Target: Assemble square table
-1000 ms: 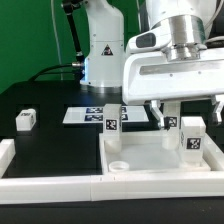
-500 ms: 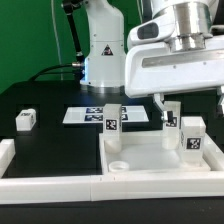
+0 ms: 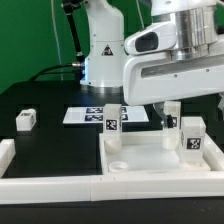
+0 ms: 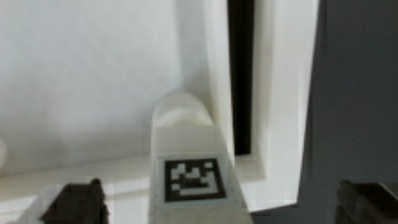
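Note:
The white square tabletop [image 3: 150,152] lies at the front of the exterior view, with a round corner socket [image 3: 118,162] facing up. Three tagged white legs stand on or by it: one at the back corner [image 3: 113,118], one in the middle [image 3: 172,116] and one at the exterior view's right [image 3: 192,138]. A fourth leg [image 3: 25,120] lies apart on the black table. My gripper [image 3: 183,110] hangs open above the leg at the exterior view's right. In the wrist view that leg [image 4: 192,150] rises between my two dark fingertips [image 4: 80,203], untouched, and my gripper [image 4: 222,205] holds nothing.
The marker board [image 3: 88,115] lies flat behind the tabletop. Long white rails run along the front [image 3: 50,186] and the exterior view's left [image 3: 6,150]. The robot's white base [image 3: 100,50] stands at the back.
My gripper has drifted a little up and toward the exterior view's right. The legs and the tabletop have not moved.

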`<action>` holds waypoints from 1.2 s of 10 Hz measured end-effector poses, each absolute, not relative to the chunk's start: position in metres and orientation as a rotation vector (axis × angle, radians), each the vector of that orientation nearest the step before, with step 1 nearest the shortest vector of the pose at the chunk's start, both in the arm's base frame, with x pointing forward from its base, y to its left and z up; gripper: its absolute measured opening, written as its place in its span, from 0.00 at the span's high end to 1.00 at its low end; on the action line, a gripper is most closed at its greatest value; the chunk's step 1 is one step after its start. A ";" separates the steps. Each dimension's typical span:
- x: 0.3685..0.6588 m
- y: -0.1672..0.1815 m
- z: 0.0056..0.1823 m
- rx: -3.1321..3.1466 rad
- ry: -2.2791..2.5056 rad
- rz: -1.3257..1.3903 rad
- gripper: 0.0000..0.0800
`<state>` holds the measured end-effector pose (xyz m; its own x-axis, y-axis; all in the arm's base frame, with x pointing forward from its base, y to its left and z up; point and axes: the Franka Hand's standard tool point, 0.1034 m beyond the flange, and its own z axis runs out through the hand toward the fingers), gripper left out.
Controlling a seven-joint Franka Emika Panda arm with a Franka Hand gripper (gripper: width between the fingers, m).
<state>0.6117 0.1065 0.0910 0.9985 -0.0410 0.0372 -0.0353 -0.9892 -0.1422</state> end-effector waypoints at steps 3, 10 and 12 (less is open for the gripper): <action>0.615 0.103 0.091 -3.003 0.056 -0.005 0.19; 0.635 0.092 0.089 -3.052 0.159 0.028 0.24; 0.635 0.093 0.089 -3.048 0.197 0.030 0.59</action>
